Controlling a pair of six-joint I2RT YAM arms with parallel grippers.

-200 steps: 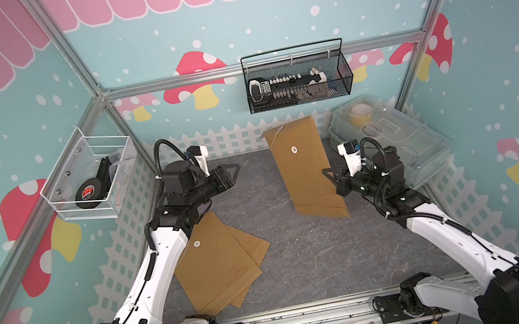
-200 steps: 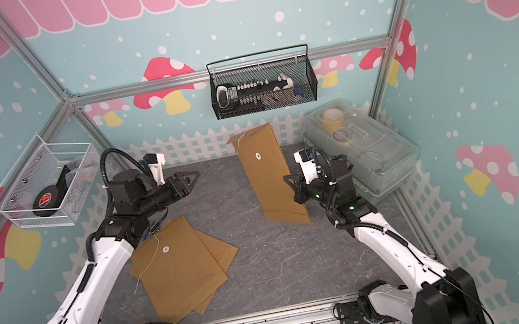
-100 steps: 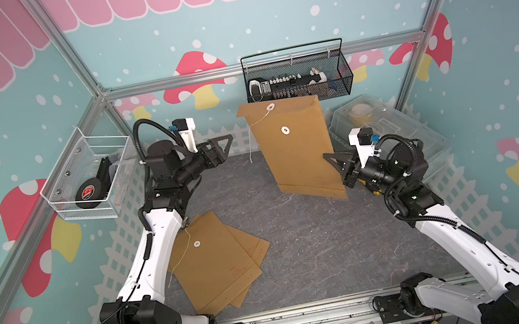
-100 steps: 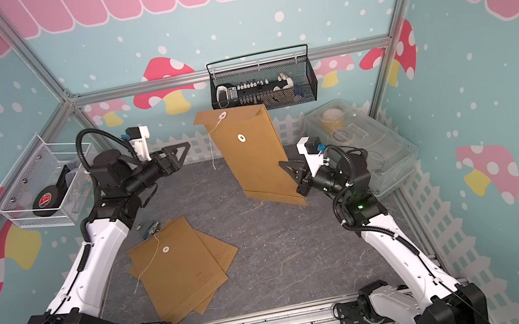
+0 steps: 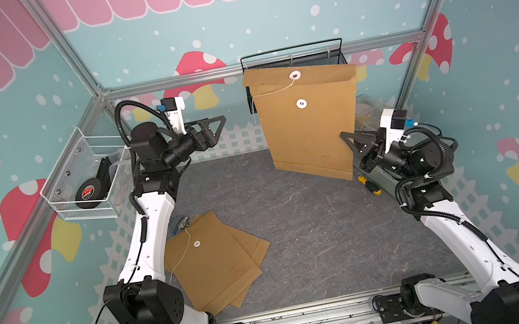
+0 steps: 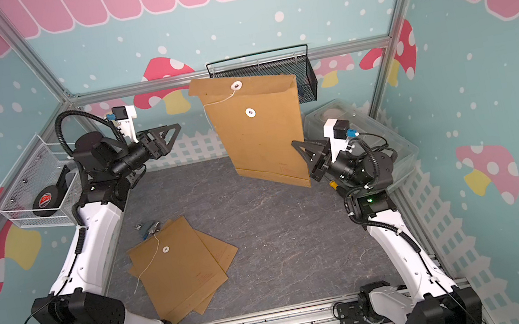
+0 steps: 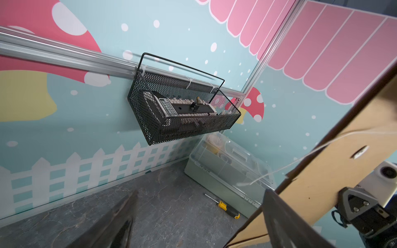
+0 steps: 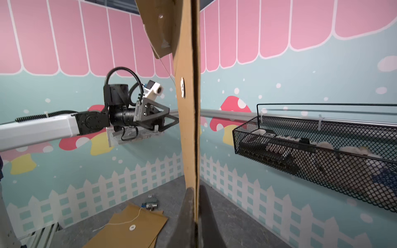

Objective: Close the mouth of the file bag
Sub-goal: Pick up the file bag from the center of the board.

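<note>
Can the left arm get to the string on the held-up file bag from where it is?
Probably yes. The left gripper is open and points at the file bag, nothing between them; the string hangs loose down the edge facing it. The right gripper pinches the opposite lower edge.

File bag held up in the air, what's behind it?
Behind the file bag hangs the black wire basket, mostly covered in both top views; its contents are hidden there. The clear plastic box sits partly behind its edge.
</note>
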